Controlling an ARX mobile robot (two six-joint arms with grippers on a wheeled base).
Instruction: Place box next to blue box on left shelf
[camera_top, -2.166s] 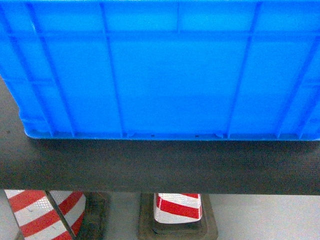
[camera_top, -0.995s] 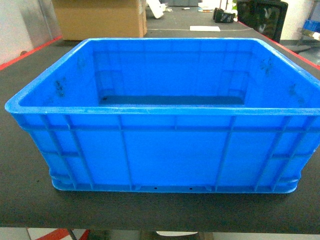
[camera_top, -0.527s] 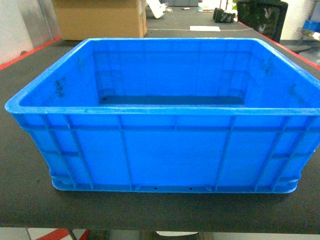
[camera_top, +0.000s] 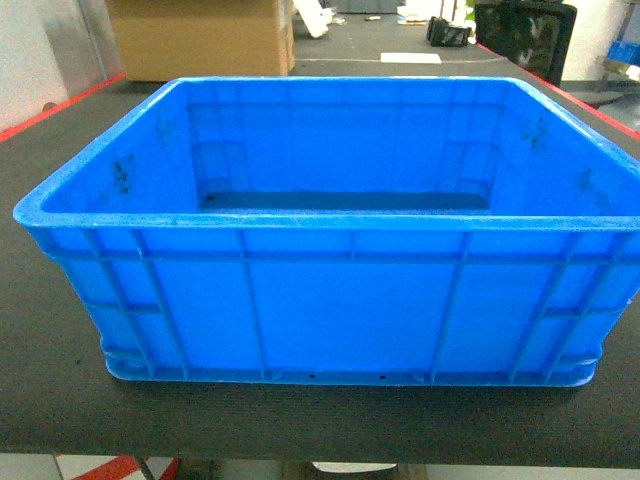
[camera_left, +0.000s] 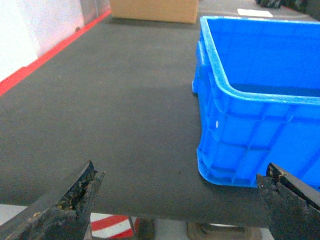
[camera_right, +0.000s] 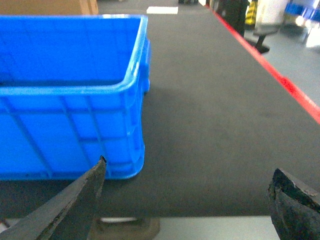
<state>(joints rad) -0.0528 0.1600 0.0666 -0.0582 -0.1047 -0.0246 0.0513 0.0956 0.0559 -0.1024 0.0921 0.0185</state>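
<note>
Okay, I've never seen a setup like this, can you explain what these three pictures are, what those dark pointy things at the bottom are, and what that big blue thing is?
These come from one wheeled robot with two arms. The head camera looks forward at a blue open-topped crate, empty as far as shown, sitting on a dark table. The other two pictures come from cameras on the wrists. The dark prongs are gripper fingers: the left gripper near the crate's left corner, the right gripper near its right corner. Both are open and hold nothing. A cardboard box stands behind.
</note>
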